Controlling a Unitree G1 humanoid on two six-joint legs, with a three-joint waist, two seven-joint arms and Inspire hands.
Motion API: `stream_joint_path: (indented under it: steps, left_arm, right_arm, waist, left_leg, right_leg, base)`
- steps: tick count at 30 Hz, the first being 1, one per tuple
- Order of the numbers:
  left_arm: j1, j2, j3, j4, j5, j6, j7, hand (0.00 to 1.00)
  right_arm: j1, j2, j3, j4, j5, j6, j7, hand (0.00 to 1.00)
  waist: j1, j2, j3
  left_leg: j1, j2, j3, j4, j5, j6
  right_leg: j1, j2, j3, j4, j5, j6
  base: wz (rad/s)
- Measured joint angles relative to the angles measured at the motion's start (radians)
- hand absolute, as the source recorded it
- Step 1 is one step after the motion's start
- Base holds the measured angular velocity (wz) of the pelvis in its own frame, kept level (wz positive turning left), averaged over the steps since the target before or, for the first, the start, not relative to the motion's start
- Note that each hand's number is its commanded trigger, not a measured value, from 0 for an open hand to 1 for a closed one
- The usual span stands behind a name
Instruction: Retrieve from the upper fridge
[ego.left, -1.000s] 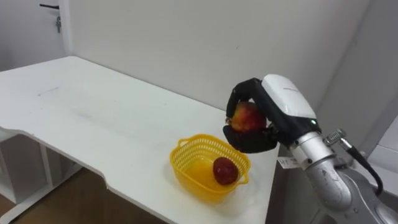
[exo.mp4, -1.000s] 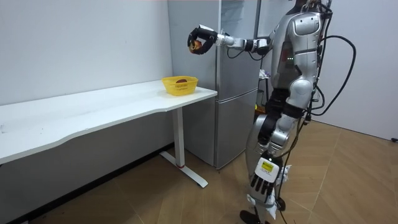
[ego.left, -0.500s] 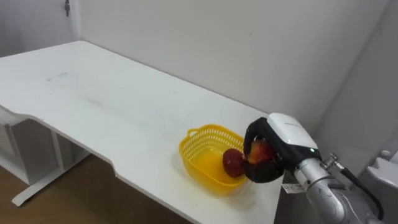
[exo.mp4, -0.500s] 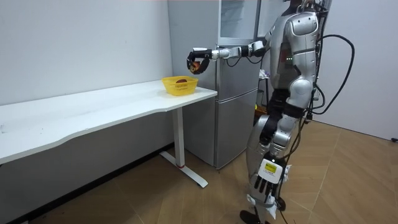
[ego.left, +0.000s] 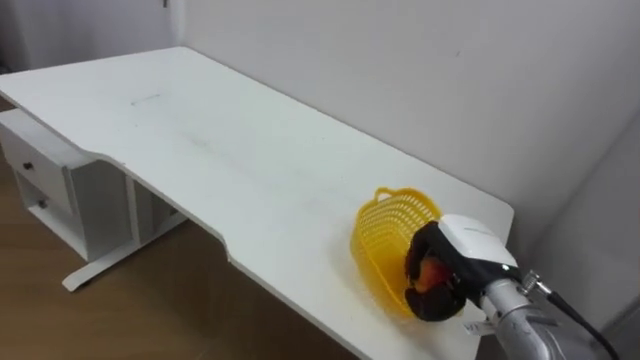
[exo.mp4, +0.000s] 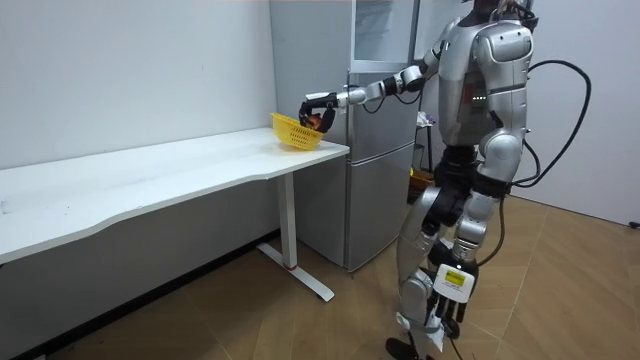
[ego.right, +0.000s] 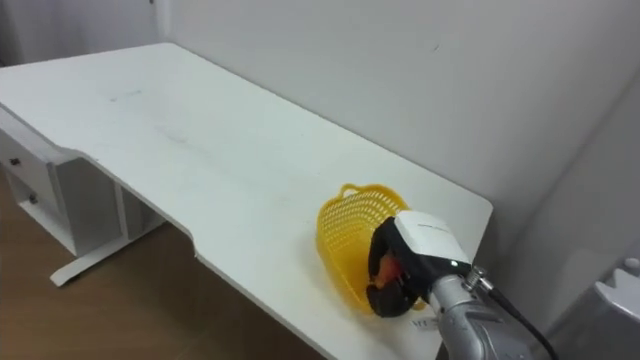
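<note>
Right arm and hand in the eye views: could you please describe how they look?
The right hand has black fingers under a glossy white back shell. Behind it runs a silver metal forearm, with a dark cable alongside.

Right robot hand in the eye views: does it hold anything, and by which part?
Yes. The right robot hand holds a red-orange fruit. Its fingers are curled round the fruit's body, at the rim of the tilted yellow basket.

Long white flat-topped bench (ego.left: 200, 150), standing against a pale wall. One yellow plastic mesh basket (ego.left: 385, 240) rests on it near the right-end corner, tilted.
</note>
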Motion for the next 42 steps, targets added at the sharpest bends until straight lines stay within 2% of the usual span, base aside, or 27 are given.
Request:
stream_joint_path:
  steps: [5,6,7,12,18,22,23,27,28,31,34,42]
  left_arm:
    - [0.003,0.004,0.0,0.0,0.0,0.0,0.0,0.0]
    - [0.003,0.004,0.0,-0.001,0.0,-0.001,0.0,0.0]
    - [0.002,0.004,0.0,-0.002,-0.001,-0.001,0.0,0.0]
    - [0.002,0.004,0.021,-0.006,0.0,-0.001,0.0,0.0]
    - [0.0,0.004,0.029,-0.01,0.0,-0.004,0.0,0.0]
    - [0.002,0.004,0.029,-0.009,0.0,-0.002,0.0,0.0]
    - [0.003,0.005,0.029,-0.009,0.0,-0.001,0.001,0.0]
    - [0.007,0.005,0.029,-0.009,0.0,-0.001,0.001,0.0]
    - [0.011,0.006,0.029,-0.01,0.0,-0.001,0.001,0.0]
    - [0.025,0.008,0.029,-0.012,0.0,0.0,0.001,0.0]
    - [0.043,0.009,0.028,-0.014,0.0,0.001,0.001,0.0]
    - [0.056,0.014,0.028,-0.014,0.0,0.004,0.001,0.0]
  right_arm:
    - [0.0,0.017,0.013,0.0,-0.001,-0.004,-0.004,0.98]
    - [0.0,0.017,0.014,0.0,-0.001,-0.005,-0.004,0.39]
    - [0.0,0.017,0.014,-0.001,-0.001,-0.006,-0.004,0.0]
    - [-0.002,0.01,0.014,-0.035,-0.013,-0.004,0.005,0.0]
    - [-0.035,0.006,0.014,-0.086,-0.011,-0.004,0.006,0.0]
    - [-0.034,0.006,0.014,-0.092,-0.011,-0.004,0.012,0.0]
    - [-0.035,0.006,0.014,-0.092,-0.009,-0.004,0.014,0.0]
    - [-0.036,0.006,0.013,-0.092,-0.005,-0.004,0.014,0.0]
    - [-0.037,0.005,0.013,-0.092,-0.004,-0.003,0.014,0.0]
    - [-0.043,0.003,0.013,-0.091,0.008,-0.003,0.014,0.0]
    - [-0.054,0.001,0.013,-0.091,0.008,-0.002,0.014,0.0]
    - [-0.054,-0.013,0.013,-0.087,0.012,0.014,0.014,0.0]
  waist:
    - [0.02,0.002,0.0004]
    - [0.021,0.003,0.0001]
    - [0.022,0.006,-0.0008]
    - [0.021,0.007,-0.0032]
    - [-0.001,0.01,-0.006]
    - [-0.003,0.017,-0.007]
    - [-0.004,0.016,-0.0111]
    - [-0.006,0.014,-0.0145]
    - [-0.008,0.012,-0.0186]
    - [-0.014,0.005,-0.0237]
    - [-0.032,0.003,-0.0253]
    - [-0.039,0.001,-0.0263]
  left_leg:
    - [-0.012,0.0,-0.003,0.023,-0.007,0.003]
    - [-0.014,0.0,-0.004,0.026,-0.009,0.003]
    - [-0.021,0.001,-0.004,0.036,-0.013,0.003]
    - [-0.024,0.001,-0.003,0.047,-0.016,0.006]
    - [-0.02,0.001,0.001,0.051,-0.016,0.007]
    - [-0.006,0.001,0.001,0.05,-0.016,0.007]
    - [-0.003,0.001,0.001,0.048,-0.016,0.007]
    - [0.014,0.001,0.002,0.043,-0.016,0.006]
    - [0.019,0.001,0.003,0.04,-0.016,0.006]
    - [0.028,0.001,0.004,0.033,-0.015,0.006]
    - [0.031,0.001,0.004,0.032,-0.015,0.005]
    - [0.041,0.001,0.008,0.025,-0.015,0.005]
  right_leg:
    - [-0.001,0.002,-0.004,0.001,0.0,0.0]
    - [-0.001,0.002,-0.004,0.001,0.0,0.0]
    - [-0.003,0.003,-0.004,0.002,0.0,0.0]
    - [-0.008,0.001,0.003,0.016,0.0,0.0]
    - [-0.004,0.002,0.011,0.015,0.0,0.0]
    - [0.01,0.002,0.013,0.014,0.0,0.0]
    - [0.011,0.002,0.013,0.015,0.0,0.0]
    - [0.026,0.002,0.014,0.013,0.0,0.0]
    - [0.029,0.002,0.012,0.012,0.0,0.0]
    - [0.035,0.002,0.015,0.009,0.0,0.0]
    - [0.041,0.003,0.013,0.005,0.0,0.0]
    - [0.047,0.003,0.015,0.0,0.0,0.0]
  base:
    - [0.04]
    - [0.04]
    - [0.0]
    - [0.0]
    - [-0.01]
    - [0.0]
    - [0.0]
    - [0.0]
    - [0.0]
    - [-0.01]
    - [0.0]
    - [0.0]
